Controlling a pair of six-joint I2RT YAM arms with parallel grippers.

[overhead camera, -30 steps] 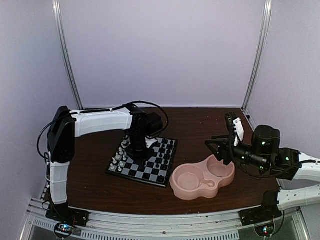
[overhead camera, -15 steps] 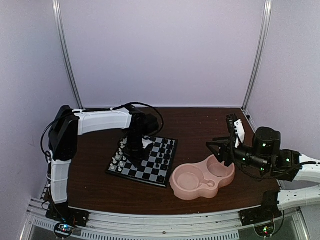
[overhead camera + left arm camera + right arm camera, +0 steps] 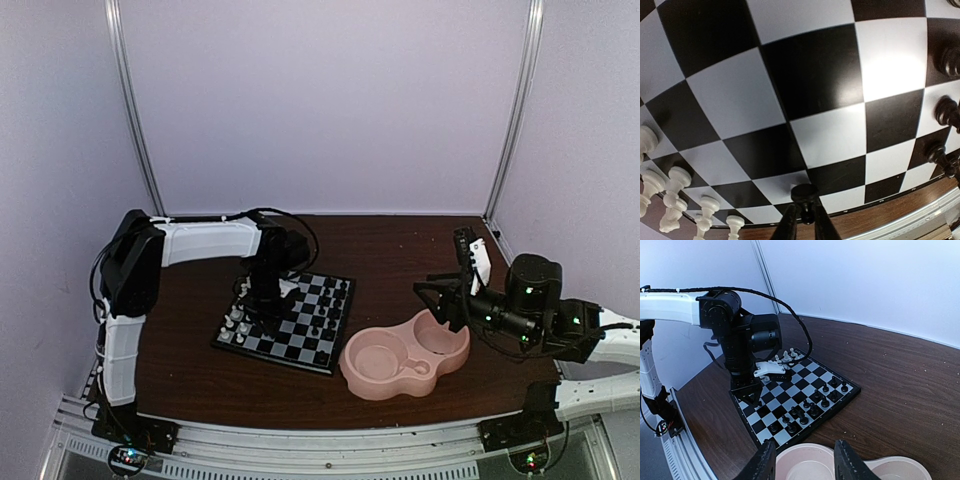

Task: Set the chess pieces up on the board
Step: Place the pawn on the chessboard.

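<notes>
While the left gripper (image 3: 806, 220) pinches a black piece (image 3: 805, 192) at the edge of the board (image 3: 825, 145), the right gripper (image 3: 805, 460) hangs with fingers apart over the pink dish (image 3: 890, 462).

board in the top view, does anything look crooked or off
The board sits slightly turned, its edges not square with the front edge of the table. The black pieces on its right half stand in ragged lines with gaps, so the setup looks unfinished. Nothing seems spilled or broken.
</notes>
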